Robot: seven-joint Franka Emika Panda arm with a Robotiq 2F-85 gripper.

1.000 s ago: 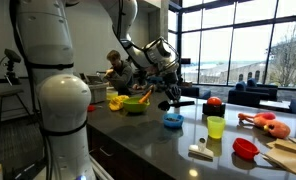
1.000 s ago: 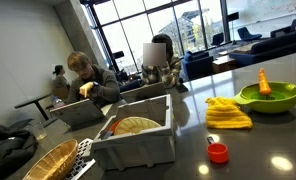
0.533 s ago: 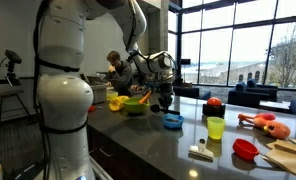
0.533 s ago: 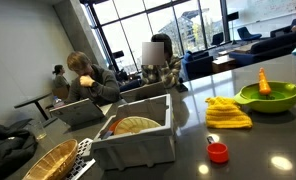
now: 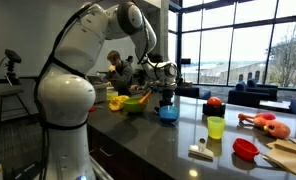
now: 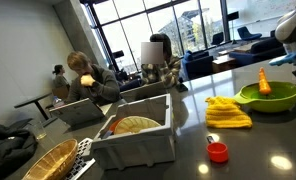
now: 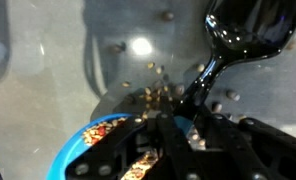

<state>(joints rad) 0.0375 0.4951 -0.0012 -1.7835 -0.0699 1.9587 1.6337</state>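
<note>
Claw (image 5: 166, 98) hangs pointing straight down, right over a small blue bowl (image 5: 168, 115) on the dark table (image 5: 148, 145). In the wrist view the claw (image 7: 180, 128) comes in from the bottom edge. A black spoon (image 7: 246, 32) sticks out ahead of it, with the handle running back to the spot between the fingers. Honestly it's all dark and blurry in there, so I can't tell if the jaws are pinching the handle or standing a bit off it.

In that view the blue bowl (image 7: 93, 152) sits just below the claw, off toward the lower left. It has brownish crumbs (image 7: 100, 130) along the inside, and more crumbs lie on the table just ahead of the fingertips.

Other stuff, from an exterior view:
- On the arm's side of the claw and near it sit a green bowl (image 5: 135, 104) and a yellow cloth (image 5: 116, 102).
- On the opposite side, well apart from the claw, are a yellow-green cup (image 5: 216, 127), a red bowl (image 5: 246, 148), a brush (image 5: 200, 151) and an orange toy (image 5: 264, 122).

The claw itself is cut off in an exterior view. There the green bowl (image 6: 268, 98) has an orange carrot-looking thing (image 6: 264, 80) in it, and the yellow cloth (image 6: 228, 113) lies just beside it. Farther off are a grey bin (image 6: 138, 142) and a wicker basket (image 6: 48, 160).
</note>
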